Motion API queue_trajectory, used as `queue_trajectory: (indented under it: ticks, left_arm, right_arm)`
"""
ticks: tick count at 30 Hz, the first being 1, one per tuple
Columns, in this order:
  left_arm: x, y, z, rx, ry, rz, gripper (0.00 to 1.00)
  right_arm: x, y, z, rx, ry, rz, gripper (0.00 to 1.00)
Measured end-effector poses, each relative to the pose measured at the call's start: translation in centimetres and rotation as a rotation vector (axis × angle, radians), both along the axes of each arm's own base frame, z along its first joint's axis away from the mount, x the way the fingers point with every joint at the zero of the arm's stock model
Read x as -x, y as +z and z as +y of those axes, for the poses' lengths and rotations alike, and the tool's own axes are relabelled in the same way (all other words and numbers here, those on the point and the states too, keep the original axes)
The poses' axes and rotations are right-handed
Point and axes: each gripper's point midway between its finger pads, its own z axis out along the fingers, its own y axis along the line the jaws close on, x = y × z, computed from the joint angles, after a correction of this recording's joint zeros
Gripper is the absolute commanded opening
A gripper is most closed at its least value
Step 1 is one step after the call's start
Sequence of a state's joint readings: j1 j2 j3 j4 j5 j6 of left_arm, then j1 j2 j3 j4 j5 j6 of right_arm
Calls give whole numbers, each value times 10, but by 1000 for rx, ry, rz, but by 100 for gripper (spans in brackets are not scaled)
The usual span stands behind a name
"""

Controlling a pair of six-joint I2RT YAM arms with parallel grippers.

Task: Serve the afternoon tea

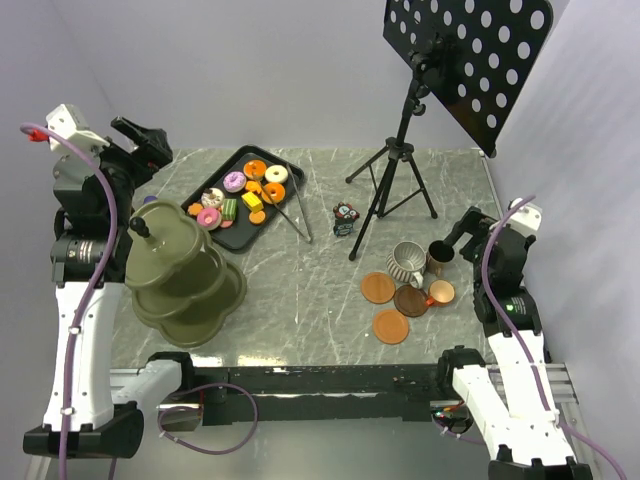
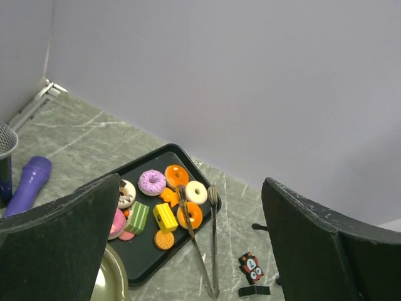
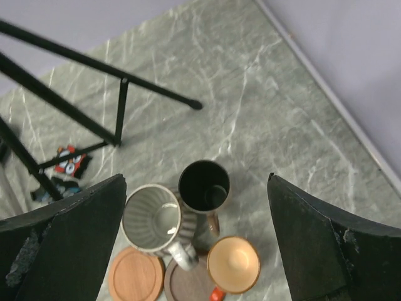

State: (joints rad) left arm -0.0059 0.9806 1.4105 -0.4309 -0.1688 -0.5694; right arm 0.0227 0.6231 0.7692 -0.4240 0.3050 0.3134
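Centrally, tripod (image 1: pixel 403 125) stands between pastries (image 1: pixel 245 190) and cups (image 1: pixel 408 262); left hand (image 1: pixel 150 145), right hand (image 1: pixel 468 226) wide open, empty.

Grey-green marble table (image 1: pixel 300 290), white veins running all over it. Black tray (image 2: pixel 147 257), and plenty of colour on it: a purple-iced donut (image 2: pixel 151 182), an orange donut (image 2: pixel 177 175) at its three o'clock, a cream donut (image 2: pixel 196 192), a yellow block (image 2: pixel 165 217), a green pastry (image 2: pixel 138 217). Olive-green stand (image 1: pixel 185 270). Now the ribbed grey cup (image 3: pixel 153 219), pale inside; dark cup (image 3: pixel 203 185) at its three o'clock; copper cup (image 3: pixel 233 263) at five. Saucers (image 3: pixel 136 274) orange-brown, one darker brown.
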Motion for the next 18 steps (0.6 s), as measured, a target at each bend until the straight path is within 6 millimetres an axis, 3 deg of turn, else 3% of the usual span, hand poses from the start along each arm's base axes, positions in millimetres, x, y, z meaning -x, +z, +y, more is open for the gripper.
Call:
queue_trajectory:
  ticks: [9, 14, 18]
  left_arm:
    - [-15, -11, -1, 28, -1, 49, 100]
    - [-27, -16, -4, 12, -17, 95, 100]
    - [-27, -21, -8, 9, -41, 115, 100]
  right_arm:
    - [-5, -8, 38, -24, 230, 38, 91]
    - [-6, -10, 80, -40, 405, 67, 89]
    - [2, -22, 135, -17, 591, 139, 90]
